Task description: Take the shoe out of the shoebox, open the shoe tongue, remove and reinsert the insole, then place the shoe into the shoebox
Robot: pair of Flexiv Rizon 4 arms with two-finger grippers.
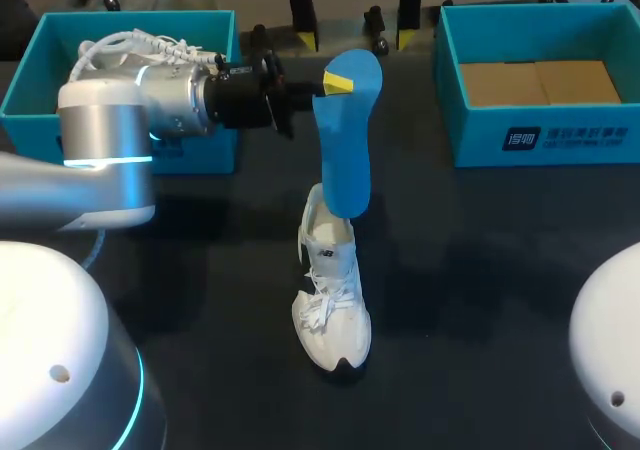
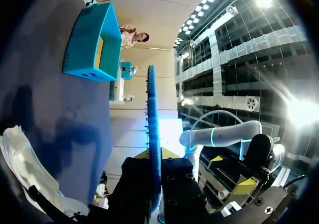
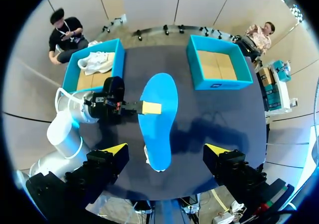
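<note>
The insole [image 1: 345, 140] was pinched by the left hand [image 1: 338, 82] at the shoe's [image 1: 335, 300] 12 o'clock, probably for reinsertion; the right hand [image 3: 166, 149] was spread wide.

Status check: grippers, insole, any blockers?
Left gripper shut on insole, held flat over shoe on table. Right gripper open, empty, high above. Nothing blocking the shoe.

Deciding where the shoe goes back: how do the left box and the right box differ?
The left box holds a white shoe; the right box holds nothing, its cardboard floor bare. In the head view the left arm covers part of the left box; nothing covers the right box. Both are blue and open-topped.
</note>
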